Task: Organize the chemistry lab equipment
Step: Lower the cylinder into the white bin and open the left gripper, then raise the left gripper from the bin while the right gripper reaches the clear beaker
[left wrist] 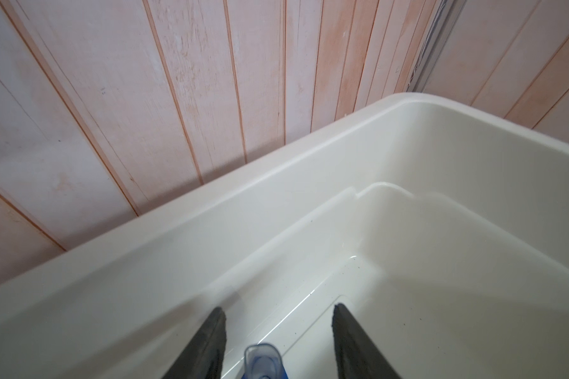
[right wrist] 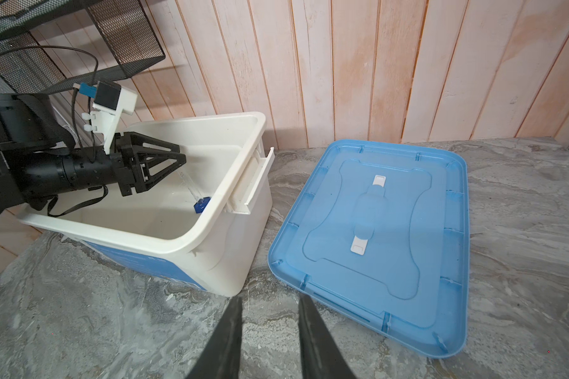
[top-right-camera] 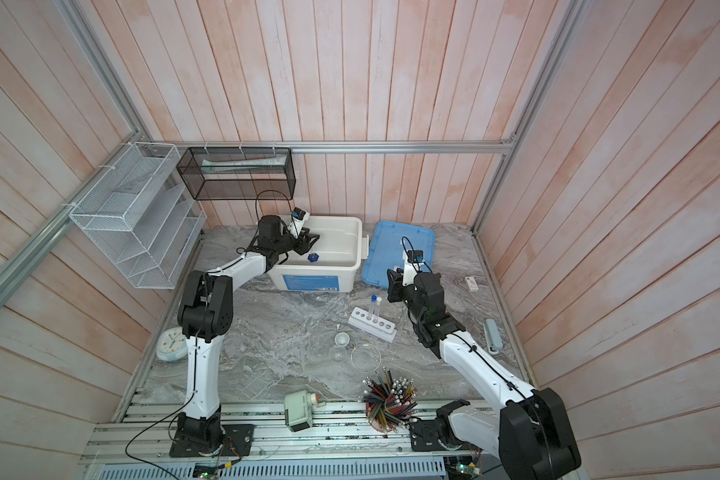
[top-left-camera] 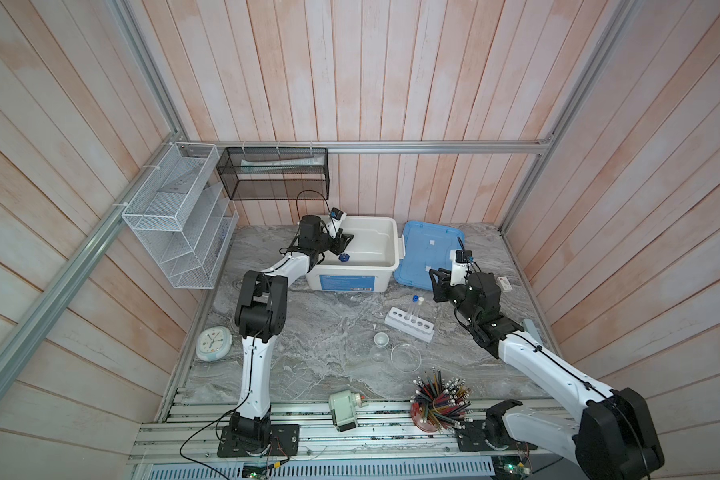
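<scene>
left claw (left wrist: 279, 308): jaws apart | clear cylinder (left wrist: 262, 357): between them, touching neither | white bin (left wrist: 276, 183): beneath

The small cylinder (right wrist: 201, 206) is clear with a blue foot. It is inside the white box (top-left-camera: 375, 219), leaning over, with its foot down on the floor of the box. The white rack (top-left-camera: 408, 328) has six holes and lies flat on the grey table (top-left-camera: 308, 332). Two clear tubes stand up in it side by side, the tube with a blue cap (top-left-camera: 413, 307) and the tube with a white cap (top-left-camera: 419, 309). Near the rack sits the tiny white cup (top-left-camera: 381, 339), open side up. The small clear dish (top-left-camera: 378, 355) is just beside the cup. The big clear dish (top-left-camera: 405, 357) lies flat next to it.
</scene>
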`<state>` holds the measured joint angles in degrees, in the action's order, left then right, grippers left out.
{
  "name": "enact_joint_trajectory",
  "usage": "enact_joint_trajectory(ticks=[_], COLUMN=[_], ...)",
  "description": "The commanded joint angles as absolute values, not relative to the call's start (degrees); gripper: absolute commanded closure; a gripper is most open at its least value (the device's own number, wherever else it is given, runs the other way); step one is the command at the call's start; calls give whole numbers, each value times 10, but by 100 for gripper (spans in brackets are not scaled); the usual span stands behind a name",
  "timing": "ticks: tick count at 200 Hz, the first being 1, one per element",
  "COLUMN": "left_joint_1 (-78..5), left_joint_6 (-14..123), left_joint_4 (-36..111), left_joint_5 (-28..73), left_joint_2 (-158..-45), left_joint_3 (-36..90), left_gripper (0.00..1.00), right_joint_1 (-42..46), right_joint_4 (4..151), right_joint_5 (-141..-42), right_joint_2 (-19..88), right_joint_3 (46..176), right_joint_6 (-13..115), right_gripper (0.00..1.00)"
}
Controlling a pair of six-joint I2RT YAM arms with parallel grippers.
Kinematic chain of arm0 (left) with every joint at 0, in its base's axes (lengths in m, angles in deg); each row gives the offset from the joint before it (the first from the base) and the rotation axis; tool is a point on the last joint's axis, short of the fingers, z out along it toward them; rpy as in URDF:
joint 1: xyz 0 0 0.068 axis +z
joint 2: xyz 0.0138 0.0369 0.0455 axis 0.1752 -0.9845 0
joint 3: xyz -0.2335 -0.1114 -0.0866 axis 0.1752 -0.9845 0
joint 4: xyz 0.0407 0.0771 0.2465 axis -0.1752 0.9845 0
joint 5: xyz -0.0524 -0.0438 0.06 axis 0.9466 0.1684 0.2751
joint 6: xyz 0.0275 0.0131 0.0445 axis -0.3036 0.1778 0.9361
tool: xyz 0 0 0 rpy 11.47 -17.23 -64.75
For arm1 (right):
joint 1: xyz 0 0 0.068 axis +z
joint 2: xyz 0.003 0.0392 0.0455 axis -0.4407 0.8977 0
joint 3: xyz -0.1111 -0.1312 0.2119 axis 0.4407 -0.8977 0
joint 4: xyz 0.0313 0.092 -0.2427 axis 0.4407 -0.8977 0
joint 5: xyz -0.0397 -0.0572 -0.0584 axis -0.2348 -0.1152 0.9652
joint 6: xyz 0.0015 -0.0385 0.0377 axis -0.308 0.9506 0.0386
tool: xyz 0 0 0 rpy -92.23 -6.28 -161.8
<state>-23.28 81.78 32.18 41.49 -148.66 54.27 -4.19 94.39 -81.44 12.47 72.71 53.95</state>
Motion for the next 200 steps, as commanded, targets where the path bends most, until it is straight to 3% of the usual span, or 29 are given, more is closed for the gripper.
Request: enact_joint_trajectory(ticks=[1, 49, 101, 165, 200], left_joint_1=[-229, -218, -202, -176, -163], left_joint_6=[828, 826, 793, 674, 633], left_joint_4=[309, 282, 267, 237, 328], left_joint_5=[423, 434, 450, 338, 267], left_joint_2=[-1435, -1357, -1227, -970, -860], left_joint_3=[539, 476, 382, 172, 112], left_gripper=[46, 44, 45, 45, 46], right_joint_1=[-45, -42, 18, 151, 193], right_joint_4=[918, 826, 592, 430, 418], right_joint_5=[-818, -815, -795, -776, -810], right_joint_2=[115, 91, 96, 201, 271], right_joint_3=[749, 787, 914, 1026, 1052], right_joint_6=[546, 570, 664, 706, 710], right_gripper=[69, 68, 64, 61, 62])
